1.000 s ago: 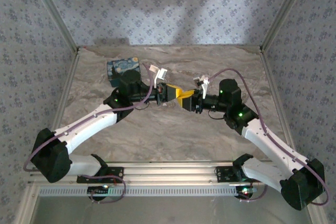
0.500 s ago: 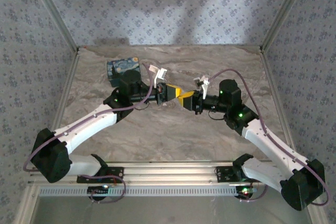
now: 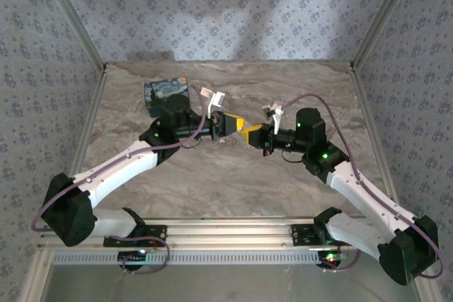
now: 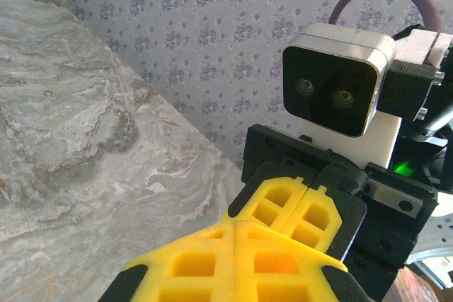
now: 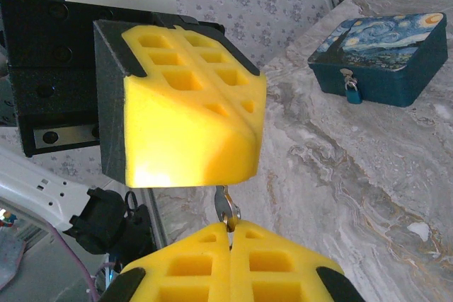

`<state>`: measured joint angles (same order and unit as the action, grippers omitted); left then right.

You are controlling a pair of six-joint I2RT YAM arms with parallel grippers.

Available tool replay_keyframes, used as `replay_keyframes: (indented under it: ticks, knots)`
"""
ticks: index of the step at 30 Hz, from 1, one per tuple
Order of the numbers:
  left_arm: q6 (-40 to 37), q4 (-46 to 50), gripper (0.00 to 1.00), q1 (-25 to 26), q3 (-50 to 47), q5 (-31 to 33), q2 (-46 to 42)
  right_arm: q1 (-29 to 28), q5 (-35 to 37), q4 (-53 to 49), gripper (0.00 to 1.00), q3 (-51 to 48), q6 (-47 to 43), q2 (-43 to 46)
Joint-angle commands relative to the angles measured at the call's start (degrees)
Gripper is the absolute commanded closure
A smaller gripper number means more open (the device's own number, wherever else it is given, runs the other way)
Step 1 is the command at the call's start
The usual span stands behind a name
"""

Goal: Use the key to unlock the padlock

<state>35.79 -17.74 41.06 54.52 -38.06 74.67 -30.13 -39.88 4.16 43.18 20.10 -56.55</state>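
Right pincer (image 5: 230, 237) has closed; nothing else shifted. It's clamped on the key (image 5: 226, 210), metal end poking out, likely for a hand-off or re-grip. Left pincer (image 4: 233, 235) meets it tip-to-tip above mid tabletop (image 3: 233, 182), fingers together, apparently empty. Padlock (image 5: 352, 92) hangs on the box (image 5: 382, 54) front, far-left corner.
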Motion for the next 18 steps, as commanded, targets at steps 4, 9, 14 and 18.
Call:
replay_keyframes:
  ticks: [4,9,14,18]
  knots:
    - [-1.67,0.79,0.88,0.46,1.82,-0.2,-1.7,0.16,0.87,-1.82,1.0,-0.05,-1.15,0.86]
    - [-7.08,10.38,0.53,0.02,5.23,3.99,-2.67,0.45,3.28,-5.85,1.0,0.02,-2.93,1.59]
    - [-7.58,18.09,0.31,-5.29,6.62,10.1,-3.0,1.89,6.54,-9.69,1.0,-0.97,-3.4,2.99]
    - [-8.29,25.19,0.23,-12.53,7.73,14.93,-0.7,2.92,9.97,-12.18,1.0,-2.03,-3.13,4.11]
